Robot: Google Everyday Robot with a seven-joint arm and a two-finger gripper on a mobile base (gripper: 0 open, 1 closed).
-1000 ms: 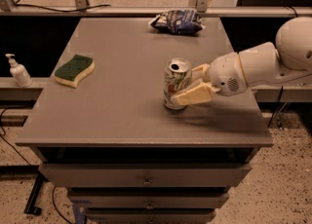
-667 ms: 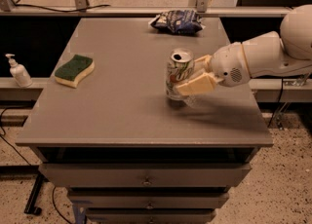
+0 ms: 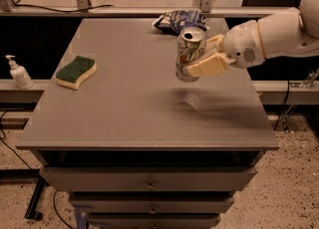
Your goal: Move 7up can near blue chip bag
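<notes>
Cream-coloured fingers of the hand are clamped on the 7up can, one across its near side and the other behind it. The can hangs clear of the tabletop, over the right half toward the back. It leans a little, with its silver top and pull-tab hole tipped up toward the camera. A faint shadow and a pale glint lie on the grey surface below it. The hand reaches in from the right on a white, rounded arm that runs off the right edge of the view.

Just beyond the can's top, at the back edge of the tabletop, lies the blue chip bag, crumpled and flat, dark foil with white markings. In this view the can's rim sits just below the bag's near edge, but whether the two touch cannot be told.

Well apart on the left side of the tabletop rests a green-and-yellow sponge, green face up. Farther left, off the tabletop on a lower ledge, stands a small white pump bottle. Under the tabletop a stack of grey drawers faces the camera. The floor around it is speckled.
</notes>
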